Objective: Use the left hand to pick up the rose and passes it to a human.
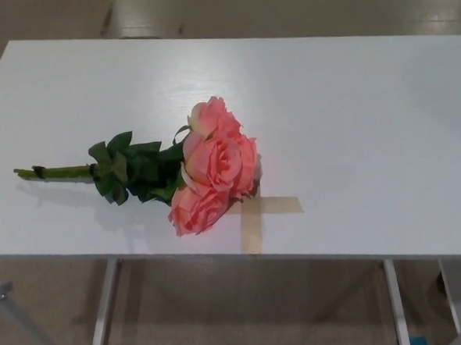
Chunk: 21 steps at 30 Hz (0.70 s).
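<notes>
The rose bunch lies flat on the table, left of centre in the frame, blooms pointing right and stem reaching out to the left. Just right of the blooms and partly under them, a tape cross sits near the table's lower edge.

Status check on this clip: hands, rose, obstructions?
Both hands out of view. Rose flat on white table, stem pointing robot's left, blooms over tape cross. Nothing blocking.

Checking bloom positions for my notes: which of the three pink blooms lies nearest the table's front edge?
The lowest bloom, left of the tape cross; the other two sit farther back.
</notes>
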Motion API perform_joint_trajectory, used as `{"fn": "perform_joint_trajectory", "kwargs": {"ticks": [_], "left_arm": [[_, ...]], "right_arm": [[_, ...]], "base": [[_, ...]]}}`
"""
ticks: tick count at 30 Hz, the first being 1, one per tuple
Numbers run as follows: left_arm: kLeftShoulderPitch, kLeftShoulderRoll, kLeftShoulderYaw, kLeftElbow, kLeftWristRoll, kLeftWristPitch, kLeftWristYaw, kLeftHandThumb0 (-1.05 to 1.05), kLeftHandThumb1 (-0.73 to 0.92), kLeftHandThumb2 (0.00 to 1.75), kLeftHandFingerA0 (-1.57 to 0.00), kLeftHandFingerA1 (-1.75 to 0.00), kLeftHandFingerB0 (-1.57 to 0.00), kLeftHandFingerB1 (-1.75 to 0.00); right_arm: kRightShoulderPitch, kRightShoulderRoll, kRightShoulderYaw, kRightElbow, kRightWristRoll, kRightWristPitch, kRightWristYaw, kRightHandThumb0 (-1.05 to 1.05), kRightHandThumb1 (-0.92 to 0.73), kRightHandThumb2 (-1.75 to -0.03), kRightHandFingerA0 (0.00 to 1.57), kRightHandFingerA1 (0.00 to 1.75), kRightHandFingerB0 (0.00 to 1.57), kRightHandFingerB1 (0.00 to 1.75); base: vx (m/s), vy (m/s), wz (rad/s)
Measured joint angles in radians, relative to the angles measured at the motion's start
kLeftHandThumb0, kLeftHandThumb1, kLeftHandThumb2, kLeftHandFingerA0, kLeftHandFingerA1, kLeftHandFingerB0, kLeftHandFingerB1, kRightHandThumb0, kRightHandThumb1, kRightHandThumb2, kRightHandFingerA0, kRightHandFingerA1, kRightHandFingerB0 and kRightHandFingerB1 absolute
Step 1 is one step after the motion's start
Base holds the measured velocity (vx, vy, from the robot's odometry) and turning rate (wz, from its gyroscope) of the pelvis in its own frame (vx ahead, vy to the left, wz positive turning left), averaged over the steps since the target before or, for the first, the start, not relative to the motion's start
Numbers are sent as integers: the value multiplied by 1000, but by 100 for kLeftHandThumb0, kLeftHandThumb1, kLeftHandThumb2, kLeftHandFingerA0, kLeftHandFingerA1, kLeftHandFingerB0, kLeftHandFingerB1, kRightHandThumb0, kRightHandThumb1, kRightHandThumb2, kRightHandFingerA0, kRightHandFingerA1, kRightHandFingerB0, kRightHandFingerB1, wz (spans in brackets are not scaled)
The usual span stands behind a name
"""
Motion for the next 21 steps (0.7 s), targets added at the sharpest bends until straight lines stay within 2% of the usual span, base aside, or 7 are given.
{"fn": "perform_joint_trajectory", "kwargs": {"ticks": [3,5,7,8,10,19,21], "left_arm": [[79,-1,54,-152,-32,-21,-5,-57,38,78,-39,-50,-23,-41],[118,-2,75,-233,-40,-26,-5,-56,38,78,-39,-51,-23,-41],[163,-6,100,-328,-53,-33,-6,-61,46,56,-40,-37,-33,-32],[175,-7,107,-357,-58,-35,-6,-55,37,79,-37,-52,-20,-42],[215,-11,130,-449,-72,-42,-6,-61,48,56,-36,-40,-32,-34],[297,-18,239,-821,-134,-58,-6,-64,51,56,-34,-39,-31,-32],[288,-14,267,-909,-151,-58,-6,-65,50,56,-32,-38,-30,-31]], "right_arm": [[0,0,1,0,0,-1,0,-37,-62,-59,78,50,52,40],[0,0,1,0,0,-1,0,-44,-52,-81,71,62,47,52],[-1,0,1,0,0,-1,0,-44,-52,-81,70,62,48,53],[-1,0,1,0,0,-1,0,-44,-52,-81,70,62,48,53],[-1,0,1,0,0,-1,0,-44,-52,-81,70,62,48,53],[-5,0,1,-1,0,-1,0,-43,-51,-80,72,63,47,53],[-8,0,1,0,0,-1,0,-37,-62,-59,79,51,53,40]], "base": [[0,0,0],[0,0,0],[0,0,0],[0,0,0],[0,0,0],[0,0,0],[0,0,0]]}}
